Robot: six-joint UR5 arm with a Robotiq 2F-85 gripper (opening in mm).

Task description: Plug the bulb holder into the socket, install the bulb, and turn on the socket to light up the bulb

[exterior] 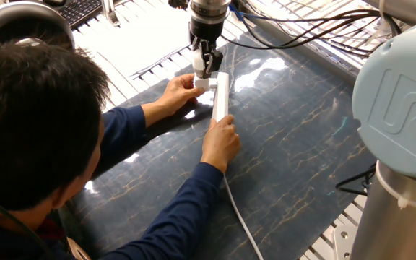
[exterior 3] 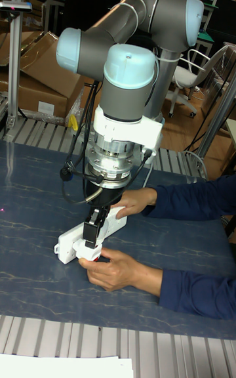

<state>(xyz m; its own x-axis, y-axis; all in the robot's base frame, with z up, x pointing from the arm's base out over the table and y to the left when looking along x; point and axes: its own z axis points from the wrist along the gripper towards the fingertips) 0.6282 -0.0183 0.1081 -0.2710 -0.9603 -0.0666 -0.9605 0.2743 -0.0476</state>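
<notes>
We hold the bulb holder in our closed gripper (exterior: 202, 68), at nine o'clock against the socket (exterior: 221, 95) on the bench (exterior: 302, 144).

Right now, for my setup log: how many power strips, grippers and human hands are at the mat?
Power strips: 1, the socket.
Grippers: 1, the gripper, reaching down at the strip's far end.
Human hands: 2, one hand on the strip's near end, the other hand beside the gripper.
Total: 4
</notes>
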